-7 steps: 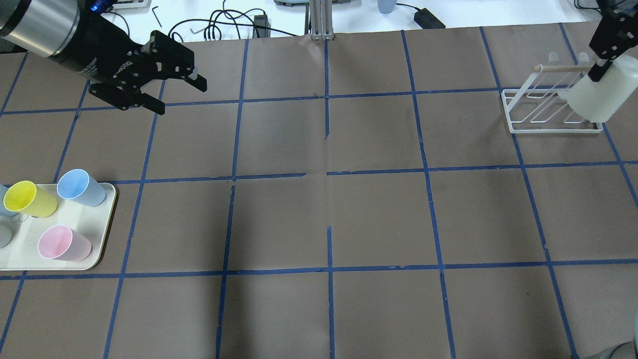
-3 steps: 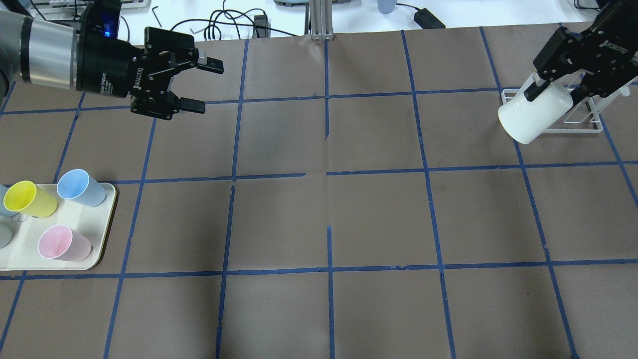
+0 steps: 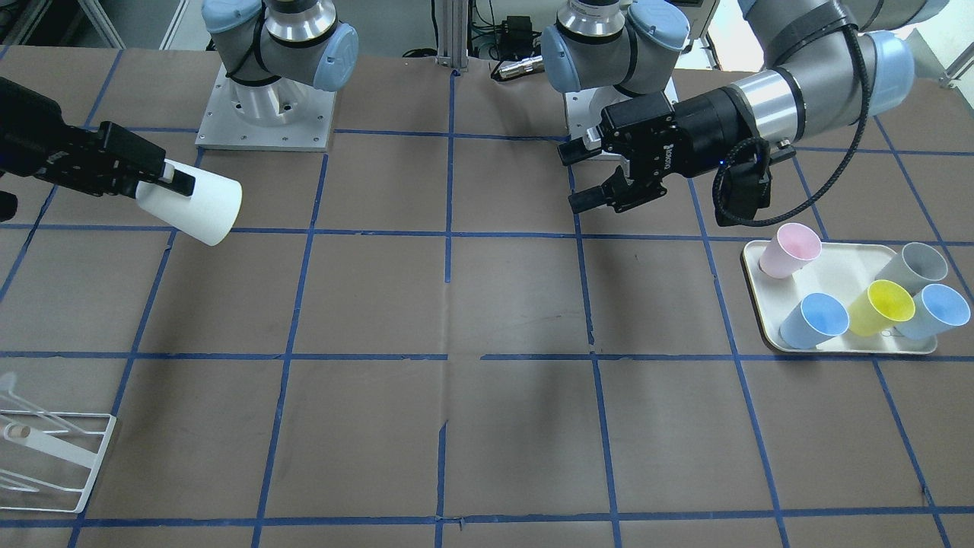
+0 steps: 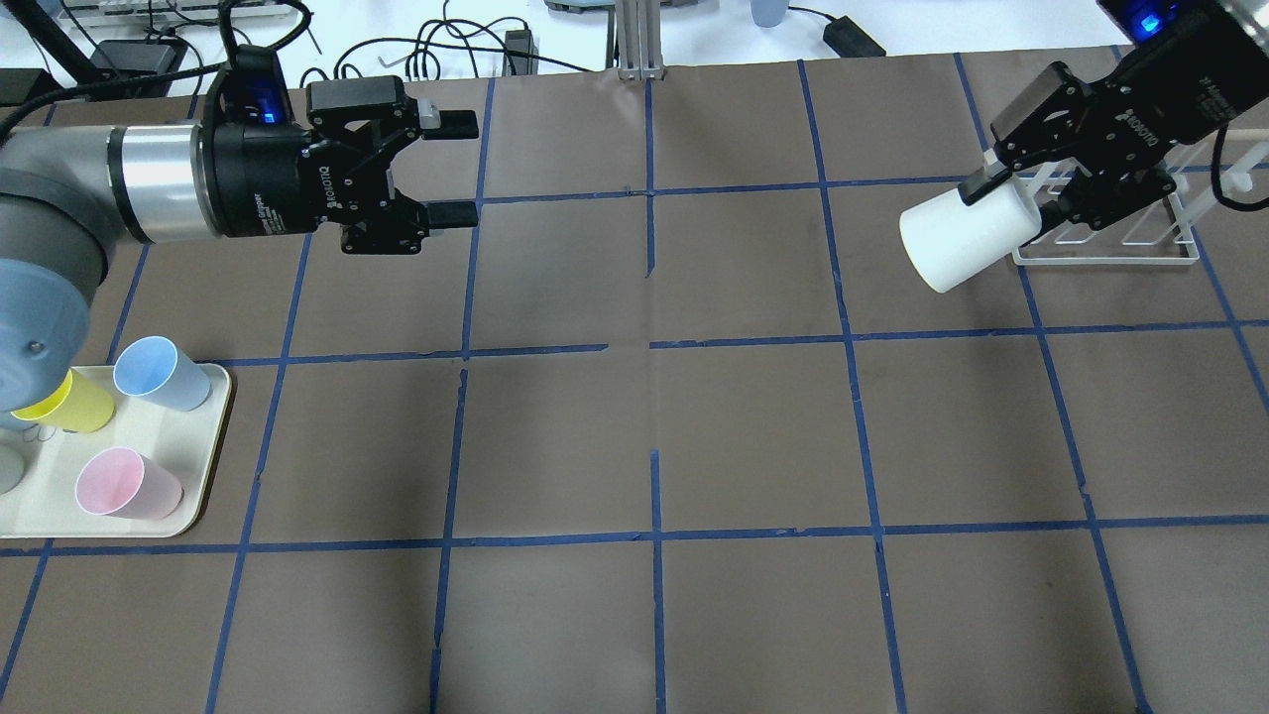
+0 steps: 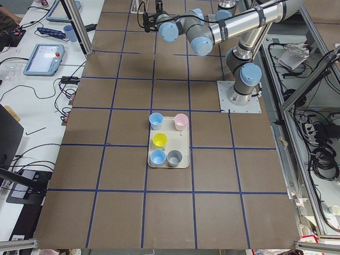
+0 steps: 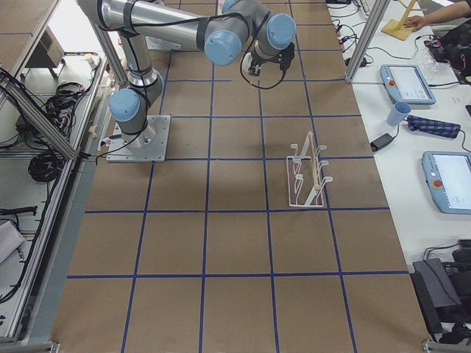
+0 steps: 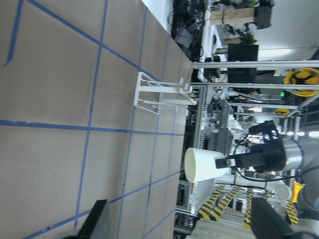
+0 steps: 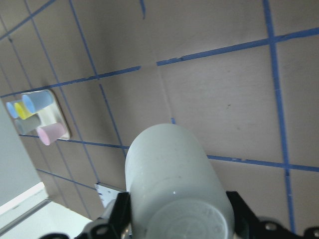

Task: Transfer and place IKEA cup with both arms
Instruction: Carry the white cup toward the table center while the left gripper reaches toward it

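Note:
The off-white IKEA cup (image 4: 950, 241) hangs tilted in the air, wide mouth slanting down toward the table's middle. My right gripper (image 4: 1018, 200) is shut on its base end, just in front of the rack. The cup also shows in the front view (image 3: 196, 205) with the right gripper (image 3: 163, 190), in the left wrist view (image 7: 202, 165), and large in the right wrist view (image 8: 172, 172). My left gripper (image 4: 456, 169) is open and empty, held level and pointing toward the cup from far across the table; it also shows in the front view (image 3: 576, 176).
A white wire rack (image 4: 1100, 255) with a wooden rod stands behind the right gripper. A cream tray (image 4: 193, 491) at the near left holds pink (image 4: 124, 483), blue (image 4: 159, 372), yellow (image 4: 79, 405) and grey cups. Cables lie beyond the far edge.
My right gripper has carried the cup off the rack toward the middle and tilted it partway. My left gripper has swung right and turned level, still open.

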You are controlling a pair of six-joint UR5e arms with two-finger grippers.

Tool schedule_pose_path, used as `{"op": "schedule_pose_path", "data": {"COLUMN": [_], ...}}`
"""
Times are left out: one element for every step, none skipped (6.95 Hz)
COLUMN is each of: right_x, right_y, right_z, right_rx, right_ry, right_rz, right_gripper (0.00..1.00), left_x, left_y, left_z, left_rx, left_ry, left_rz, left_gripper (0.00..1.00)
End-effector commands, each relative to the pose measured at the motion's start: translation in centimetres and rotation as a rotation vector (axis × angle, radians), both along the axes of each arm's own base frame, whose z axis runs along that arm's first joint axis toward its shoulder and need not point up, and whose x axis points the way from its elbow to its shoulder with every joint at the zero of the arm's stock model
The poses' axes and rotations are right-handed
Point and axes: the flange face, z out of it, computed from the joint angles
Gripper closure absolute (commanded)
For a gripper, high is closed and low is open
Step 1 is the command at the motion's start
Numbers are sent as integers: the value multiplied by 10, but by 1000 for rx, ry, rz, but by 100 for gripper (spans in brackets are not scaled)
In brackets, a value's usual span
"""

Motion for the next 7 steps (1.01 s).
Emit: {"op": "schedule_pose_path", "data": {"right_x": [20,31,41,50,62,73,85], "right_y": [9,15,22,26,28,29,33], "right_z": [-3,-1,2,5,7,13,17], "right_rx": [49,69,109,131,156,166,168], "right_ry": [-196,-266,-357,-387,-440,-482,-485], "right_rz": [-97,-129,-185,-194,-220,-243,-228], "right_gripper": [71,71,72,72,72,71,71], "left_x": [-43,-70,-79,-79,-80,-89,-98], "left_y": [8,10,10,2,-9,-14,-19], "left_z": [1,-5,-13,-21,-34,-46,-56], "left_rx": [-41,-66,-49,-51,-76,-71,-58], "left_ry": [174,202,206,207,203,206,260], "left_rz": [-40,-95,-114,-115,-121,-140,-144], "left_gripper": [0,0,0,0,0,0,0]}}
